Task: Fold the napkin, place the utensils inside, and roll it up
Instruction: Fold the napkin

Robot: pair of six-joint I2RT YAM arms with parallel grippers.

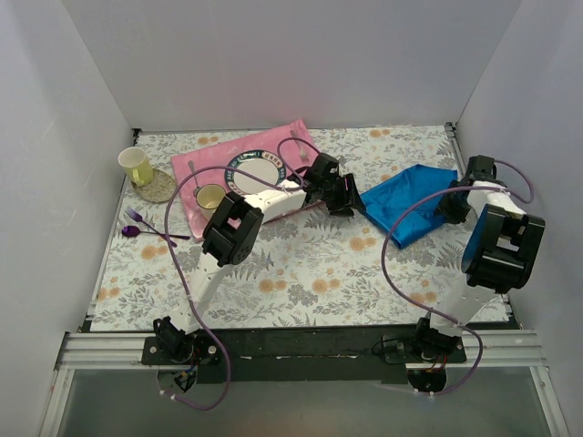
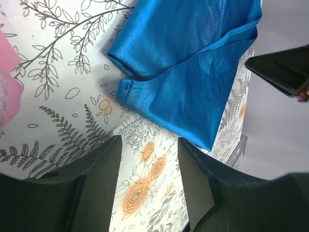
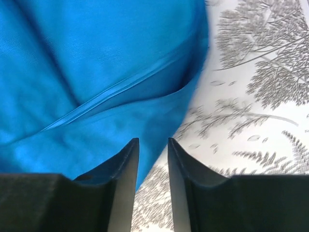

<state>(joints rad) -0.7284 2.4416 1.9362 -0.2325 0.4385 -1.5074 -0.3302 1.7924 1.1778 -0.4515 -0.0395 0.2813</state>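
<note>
The napkin (image 1: 410,205) lies on the right half of the desk (image 1: 310,264), loosely doubled over w/ one flap lapped across another & a hemmed edge showing on top. It sits btwn the two arms' ends. The left gripper (image 2: 149,145) hangs low over bare floral desk just beside the napkin's left corner. Its fingers (image 2: 96,164) are spread w/ nothing in the gap and the cloth lies just ahead of the tips, not touched. The right gripper (image 3: 152,142) is at the napkin's opposite edge, fingers apart by only a narrow slot. Desk pattern & a sliver of blue show through that slot, and nothing is clamped. In the right wrist view one finger overlaps the cloth's rim and the other is over bare desk; whether the tips touch the fabric can't be told. Over on the left side, a small gap from the napkin, a pink placemat (image 1: 214,164) carries a white plate (image 1: 258,173) w/ a dark ring & a small cup (image 1: 210,196). A pale yellow mug (image 1: 135,164) stands by a round coaster (image 1: 162,189) near the far-left corner. A purple fork (image 1: 137,217) & purple spoon (image 1: 130,231) lie on the desk just in front of them.
</note>
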